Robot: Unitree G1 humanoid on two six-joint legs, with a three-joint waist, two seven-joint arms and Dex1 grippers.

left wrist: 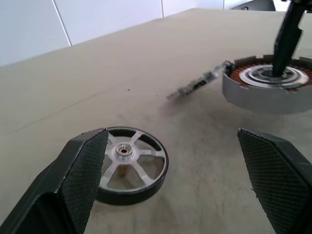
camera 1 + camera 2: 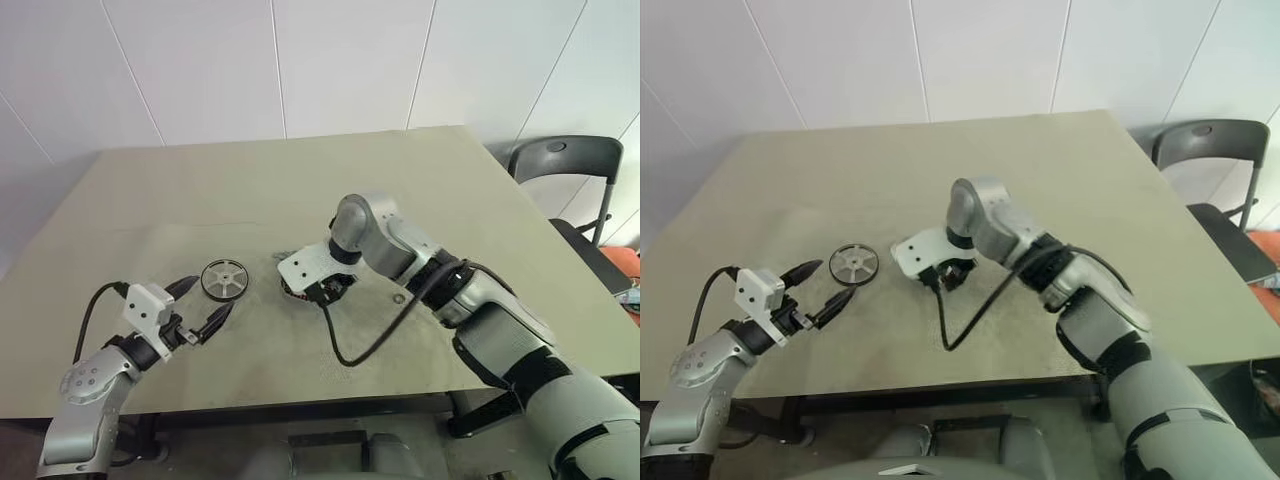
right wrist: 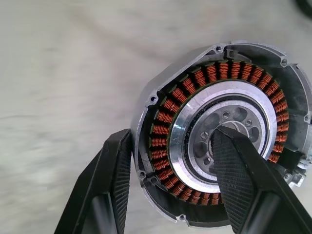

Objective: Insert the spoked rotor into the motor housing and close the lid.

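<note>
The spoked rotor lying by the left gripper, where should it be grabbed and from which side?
Grip the spoked rotor across its thin dark rim, probably from above, fingers on opposite edges. It lies flat on the table, so its faces give no purchase and the spokes look thin. The open left gripper sits level right beside it and would likely need to tilt down first.

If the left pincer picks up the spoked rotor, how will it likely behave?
The spoked rotor looks like rigid metal, so probably stiff. Open gaps between spokes suggest it's light. Lying flat it seems stable; set on its round rim, it could roll.
</note>
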